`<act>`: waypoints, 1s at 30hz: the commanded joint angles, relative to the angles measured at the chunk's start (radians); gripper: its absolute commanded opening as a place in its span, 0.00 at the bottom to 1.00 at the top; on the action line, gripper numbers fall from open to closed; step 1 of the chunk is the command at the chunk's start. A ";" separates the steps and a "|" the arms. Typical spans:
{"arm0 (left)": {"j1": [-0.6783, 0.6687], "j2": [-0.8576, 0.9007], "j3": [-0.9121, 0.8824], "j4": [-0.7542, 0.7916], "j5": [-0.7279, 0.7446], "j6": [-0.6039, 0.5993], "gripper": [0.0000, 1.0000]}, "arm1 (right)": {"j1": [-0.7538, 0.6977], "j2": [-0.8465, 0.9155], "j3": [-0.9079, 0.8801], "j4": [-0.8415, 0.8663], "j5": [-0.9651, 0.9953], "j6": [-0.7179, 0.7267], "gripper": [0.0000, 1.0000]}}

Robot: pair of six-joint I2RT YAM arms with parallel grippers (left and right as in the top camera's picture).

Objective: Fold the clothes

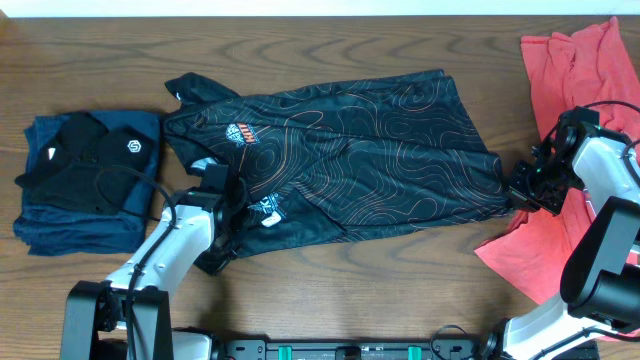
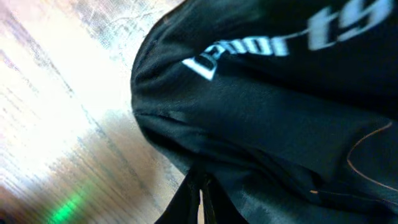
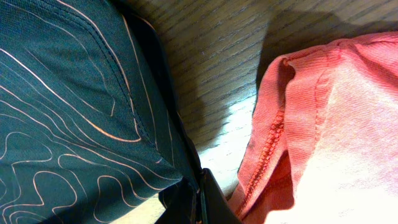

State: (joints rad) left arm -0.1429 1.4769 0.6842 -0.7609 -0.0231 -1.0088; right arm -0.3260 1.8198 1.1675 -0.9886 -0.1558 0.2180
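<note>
Overhead, one black shirt [image 1: 350, 140], left tool [image 1: 240, 212] and right tool [image 1: 514, 192] clamped on it

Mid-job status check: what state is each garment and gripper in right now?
Black contour-print sports shirt: spread open, unfolded, gripped at both ends.
Navy and black garment stack: folded.
Coral-red T-shirts: crumpled, unfolded.
Left gripper: shut on shirt.
Right gripper: shut on shirt.

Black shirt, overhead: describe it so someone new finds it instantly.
On the wooden table, look at the centre, between a folded dark stack on the left and coral-red garments on the right. The black shirt lies spread out there. Only it carries thin orange wavy contour lines, and the left claw and right claw each pinch one end.
</note>
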 commanded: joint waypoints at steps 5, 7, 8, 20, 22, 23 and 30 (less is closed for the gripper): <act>0.002 -0.140 -0.006 -0.016 0.013 0.036 0.40 | -0.009 -0.018 0.016 0.000 0.011 -0.018 0.01; 0.002 -0.188 -0.006 -0.016 0.012 0.035 0.62 | -0.009 -0.018 0.016 0.000 0.011 -0.018 0.01; 0.002 -0.200 -0.006 -0.016 0.012 0.035 0.68 | -0.009 -0.018 0.016 0.000 0.011 -0.018 0.01; 0.002 -0.162 -0.130 0.097 0.033 -0.082 0.81 | -0.009 -0.018 0.016 -0.003 0.011 -0.018 0.01; 0.002 -0.162 -0.146 0.118 0.037 -0.088 0.81 | -0.009 -0.018 0.016 -0.003 0.011 -0.018 0.01; 0.003 -0.162 -0.151 0.128 0.036 -0.089 0.81 | -0.009 -0.018 0.016 -0.003 0.011 -0.018 0.01; 0.002 -0.159 -0.175 0.206 0.034 -0.085 0.82 | -0.009 -0.018 0.016 -0.005 0.011 -0.018 0.01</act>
State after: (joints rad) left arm -0.1429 1.3079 0.5312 -0.5682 0.0078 -1.0775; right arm -0.3260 1.8198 1.1675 -0.9909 -0.1558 0.2153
